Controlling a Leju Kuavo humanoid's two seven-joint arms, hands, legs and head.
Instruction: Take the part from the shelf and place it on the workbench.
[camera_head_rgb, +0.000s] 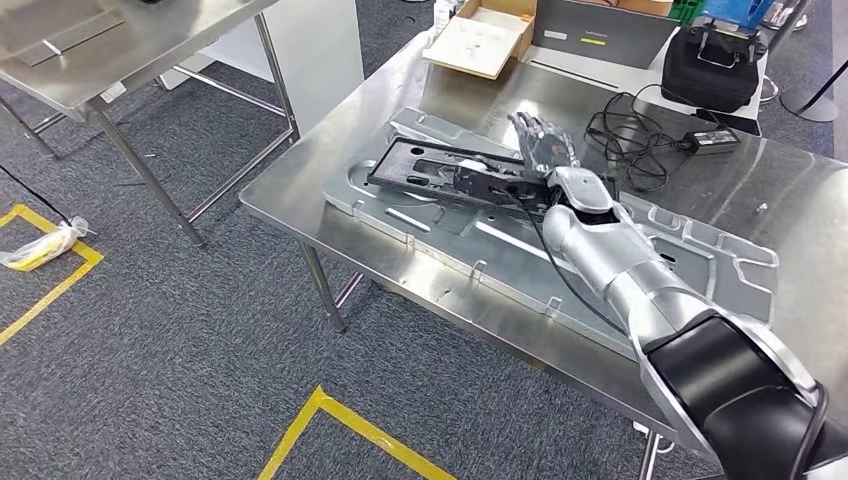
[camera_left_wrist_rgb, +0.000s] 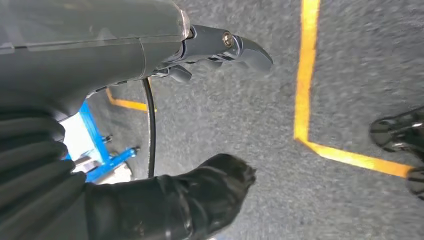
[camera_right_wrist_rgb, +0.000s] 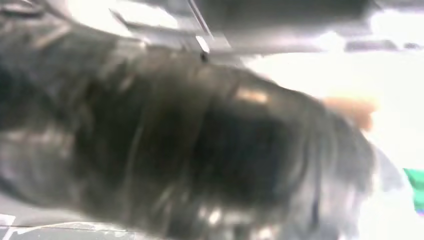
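The right hand reaches over the workbench with its fingers stretched forward and slightly apart, holding nothing that I can see. The part, a flat black frame with open cut-outs, lies just below and beside those fingers, resting on a large pale stamped metal panel that covers much of the bench top. Whether the fingertips touch the frame cannot be told; the right wrist view is a dark blur.

The main risk, as I judge it: if the fingers catch an edge or cut-out of the frame as the hand pulls away, the frame could drag across the smooth panel toward the near edge. Both surfaces look hard and slick, so little would stop a slide. A black cable lies coiled just beyond the fingers and could snag them.

The left hand hangs over grey carpet marked with yellow tape; its black thumb and grey fingers look loosely curled, holding nothing.

The bench is brushed steel, the panel ribbed and notched.
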